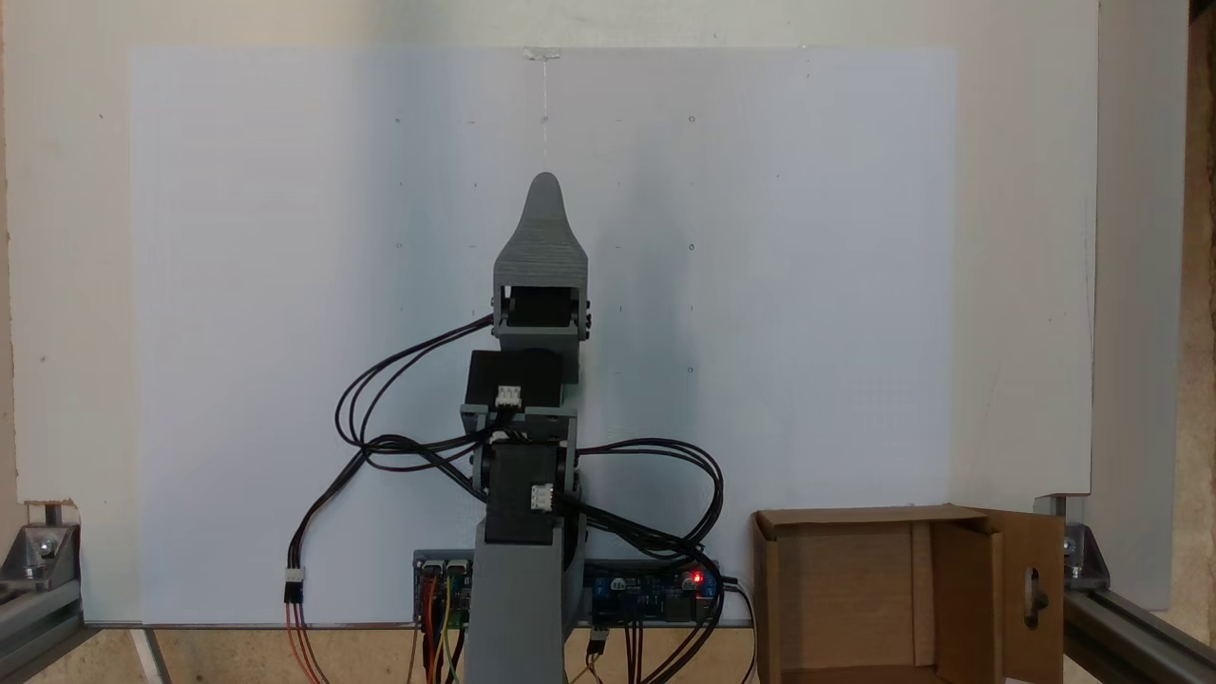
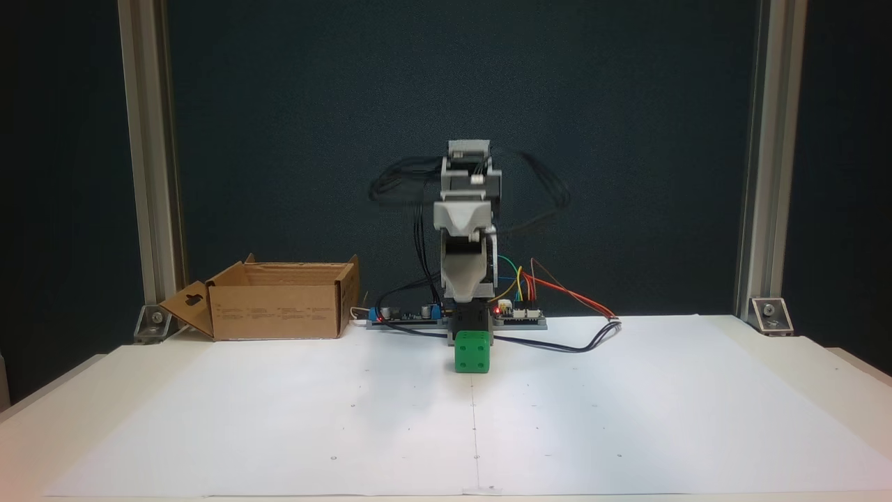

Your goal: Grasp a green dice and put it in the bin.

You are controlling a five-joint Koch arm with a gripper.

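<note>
- Counter (image 2: pixel 209 418) surface, covered by a large white sheet, runs out of frame at the bottom in the front-on fixed view; in the fixed view from above, its lower edge is partly masked by the arm and the wiring.
- Box (image 1: pixel 855 598), brown cardboard, sits in the lower right corner of the fixed view from above, cut off by the bottom edge. Its inside looks bare as far as can be seen. One flap, with a keyhole-shaped hole, stands out at its right side.
- In the front-on fixed view the same box (image 2: pixel 279 310) stands at the back left of the counter, well apart from the arm. Its inside is hidden there behind the near wall; the keyhole flap hangs out to the left.
- Arm (image 1: pixel 532 427), grey with black motors, is folded over itself in the fixed view from above, and it hides whatever lies beneath it.
- Tool (image 2: pixel 472 317) points forward, raised above the cube in the front-on fixed view. Its tips show one above the other there, and they are apart.
- Cube (image 2: pixel 472 354), bright green with rounded corners and four faint pips on the facing side, rests on the white sheet at the middle, below the raised tool. The tool does not touch it.
</note>
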